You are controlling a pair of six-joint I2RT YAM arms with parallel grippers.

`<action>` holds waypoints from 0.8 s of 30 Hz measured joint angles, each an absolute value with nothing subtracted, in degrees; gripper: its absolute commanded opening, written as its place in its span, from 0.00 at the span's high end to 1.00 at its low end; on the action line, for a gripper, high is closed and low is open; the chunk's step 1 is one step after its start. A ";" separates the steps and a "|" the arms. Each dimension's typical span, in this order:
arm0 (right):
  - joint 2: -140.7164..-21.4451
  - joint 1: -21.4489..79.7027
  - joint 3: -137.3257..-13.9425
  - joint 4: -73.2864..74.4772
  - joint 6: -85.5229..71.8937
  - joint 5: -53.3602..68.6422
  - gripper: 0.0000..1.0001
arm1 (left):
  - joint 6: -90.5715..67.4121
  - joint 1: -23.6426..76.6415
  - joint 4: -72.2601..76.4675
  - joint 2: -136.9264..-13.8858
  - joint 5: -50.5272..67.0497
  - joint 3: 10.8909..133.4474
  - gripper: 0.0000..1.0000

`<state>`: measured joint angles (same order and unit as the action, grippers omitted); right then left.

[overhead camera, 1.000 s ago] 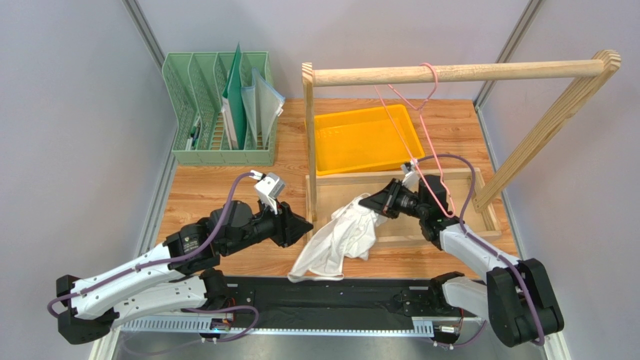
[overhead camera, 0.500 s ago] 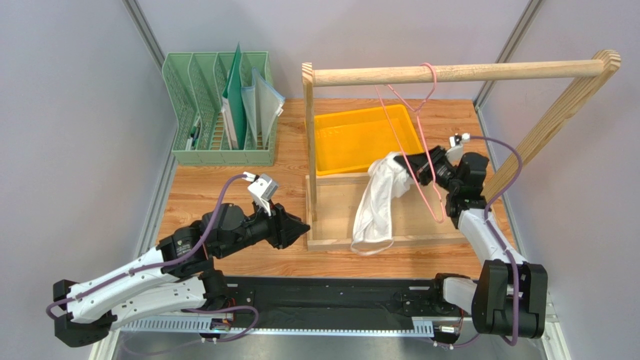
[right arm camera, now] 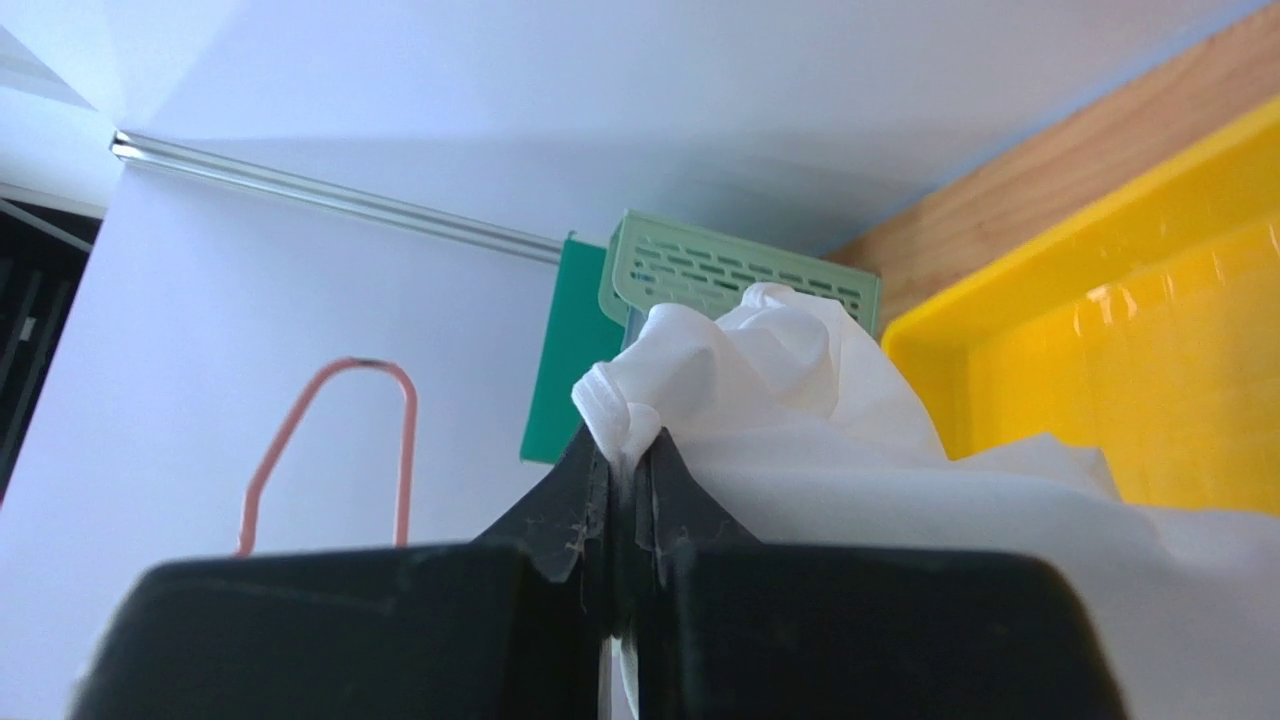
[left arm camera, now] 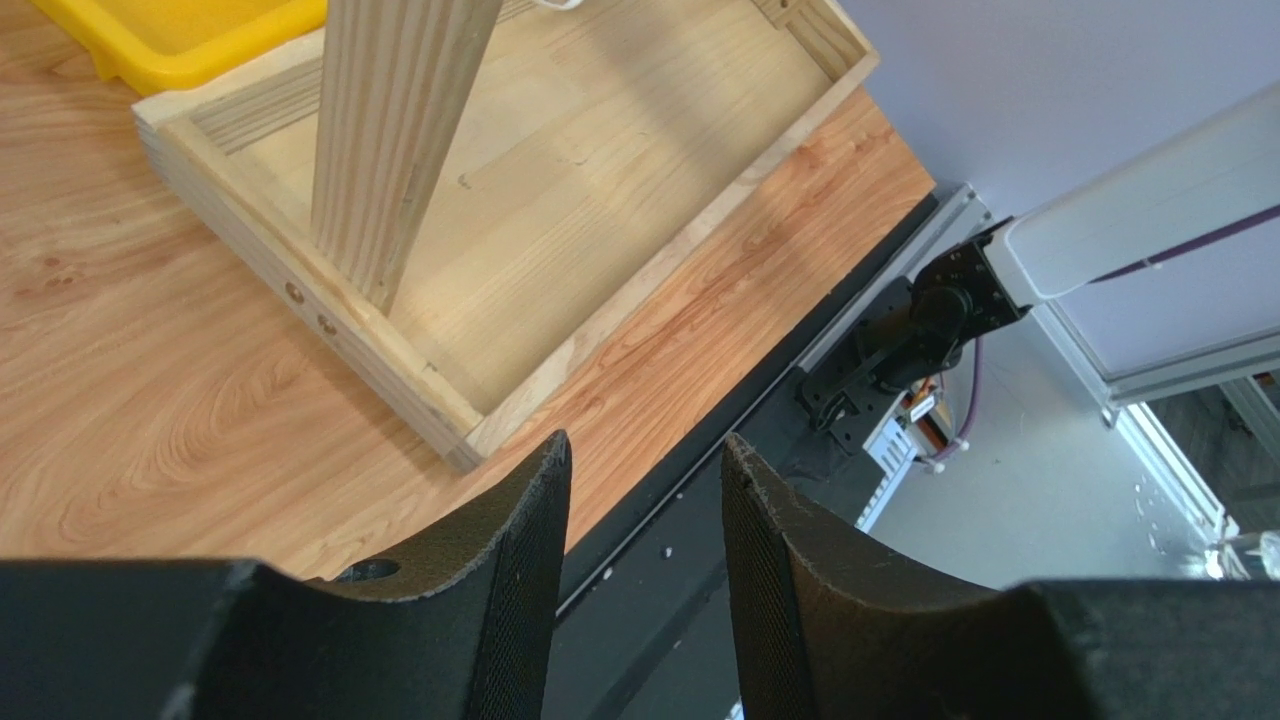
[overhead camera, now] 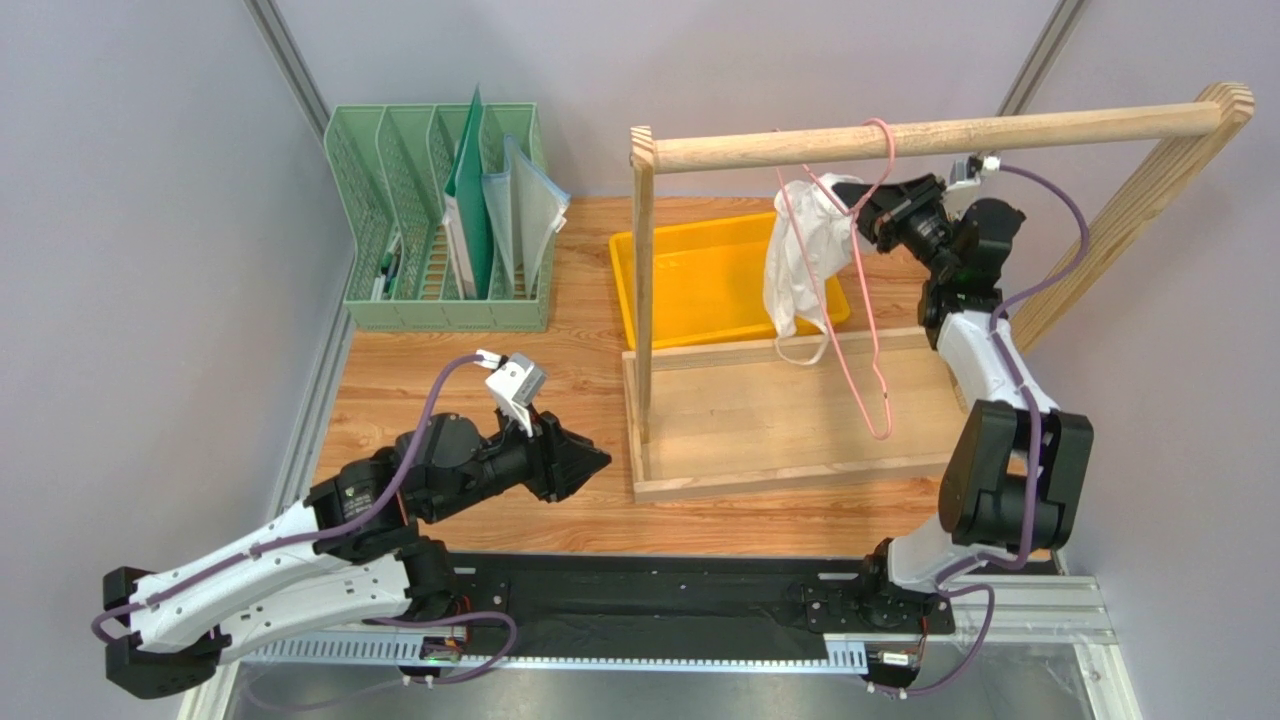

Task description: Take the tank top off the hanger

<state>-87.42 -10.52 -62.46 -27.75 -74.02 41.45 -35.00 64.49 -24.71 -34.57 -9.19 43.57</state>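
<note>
Tank top (overhead camera: 801, 255), crumpled white fabric, is pinched by high-extended right gripper (right arm camera: 619, 465); left gripper (left arm camera: 643, 450) is held well above the table, part-open, empty.

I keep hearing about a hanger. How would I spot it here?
Find the big wooden frame on the table's right side. The hanger hooks over its top bar and dangles beside the bunched white tank top. It is the only thin pink wire there; its neighbours are wood, white cloth and a yellow tray.
</note>
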 measured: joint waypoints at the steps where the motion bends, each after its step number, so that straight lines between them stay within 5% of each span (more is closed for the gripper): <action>1: -88.90 -10.59 -64.45 -27.88 -74.37 41.17 1.00 | -35.20 64.49 -24.75 -34.39 -9.21 43.13 0.52; 24: -103.96 -3.33 -75.66 -37.69 -79.22 33.43 1.00 | -39.00 64.49 -26.89 -28.64 -10.41 38.63 0.52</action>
<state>-103.96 -3.33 -75.66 -37.69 -79.22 33.43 -39.00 64.49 -26.89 -28.64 -10.41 38.63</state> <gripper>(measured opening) 0.021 0.478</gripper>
